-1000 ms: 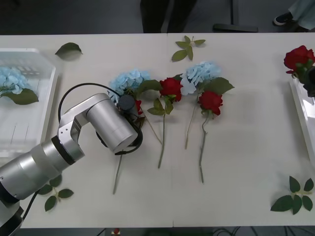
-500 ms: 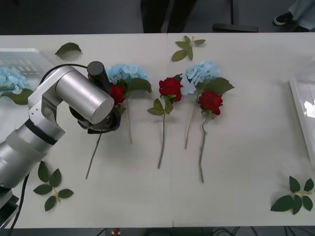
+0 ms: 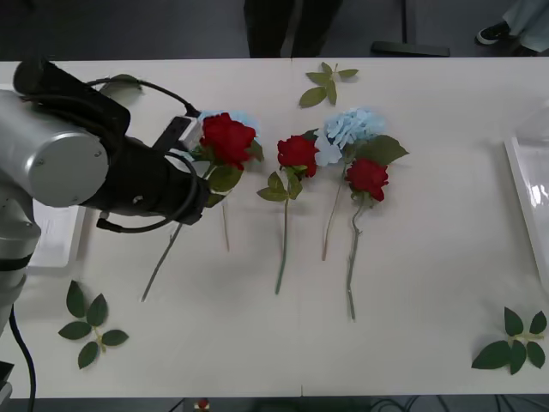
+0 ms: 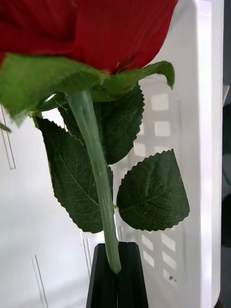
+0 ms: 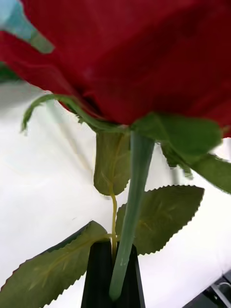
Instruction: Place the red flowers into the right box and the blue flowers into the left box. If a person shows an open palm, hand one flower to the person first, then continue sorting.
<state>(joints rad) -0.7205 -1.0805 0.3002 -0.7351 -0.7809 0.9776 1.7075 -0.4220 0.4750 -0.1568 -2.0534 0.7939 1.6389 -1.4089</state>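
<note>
holding two red roses at once, one per arm. item one: our left gripper (image 5: 113,269), black fingers pinched together on the stem of a red rose (image 3: 227,139), raised over the table's left half so the flower clears the others lying there. the front view shows its bloom toward the far edge and its stem (image 3: 163,262) trailing down toward us and to the left, long axis on a diagonal. item two: our right gripper (image 4: 118,274), fingers likewise clamped on a second rose stem (image 4: 94,159), hanging over the right box (image 4: 204,144), a white tray with a slotted floor; we judge it is poised there for release. stem runs straight out from the fingers, bloom (image 4: 96,29) farthest from them, leaves spread to either side. items on table, untouched: two red roses (image 3: 298,154) (image 3: 367,178) and two blue flower clusters (image 3: 350,129), all with blooms toward the far edge and stems toward us. the left box (image 3: 60,236) shows as a white corner beneath our left arm.
</note>
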